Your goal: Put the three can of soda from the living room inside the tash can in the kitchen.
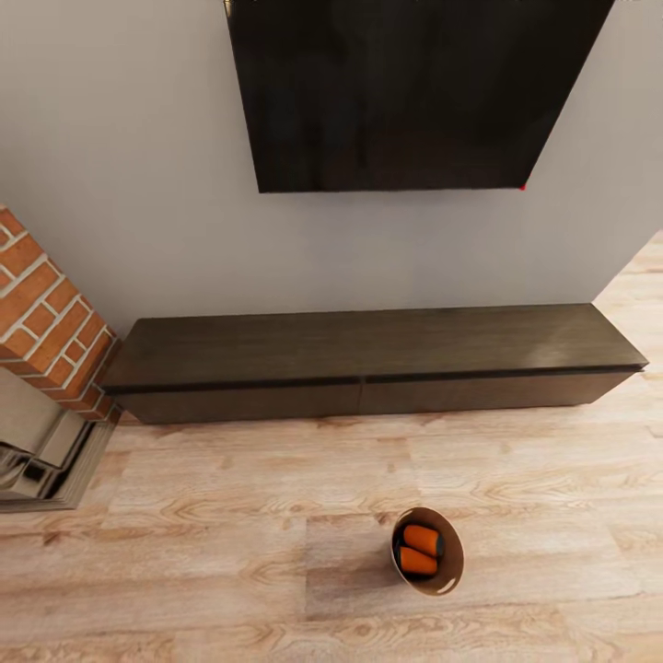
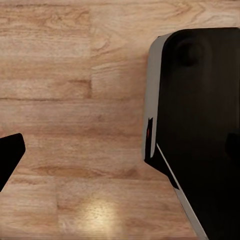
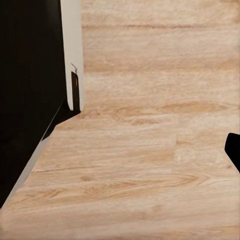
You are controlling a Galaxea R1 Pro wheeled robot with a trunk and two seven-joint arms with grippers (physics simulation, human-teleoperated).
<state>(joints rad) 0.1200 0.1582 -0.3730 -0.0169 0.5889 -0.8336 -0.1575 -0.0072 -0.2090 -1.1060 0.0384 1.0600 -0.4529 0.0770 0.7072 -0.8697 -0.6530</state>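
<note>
Of each pincer just a dark fingertip edge shows over bare plank floor in the wrist views, so I cannot tell whether either is wide, narrow or holding anything. The bin stands on the floor before the low TV cabinet, under the TV. Two orange cans lie inside it; a third can't be made out, so the job looks partly done.

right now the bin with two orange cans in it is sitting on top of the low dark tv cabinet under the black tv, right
Not quite. The bin does hold two orange cans, but it stands on the wood floor in front of the low dark cabinet, not on top of it. The head view shows this, with the black TV on the wall above the cabinet.
</note>
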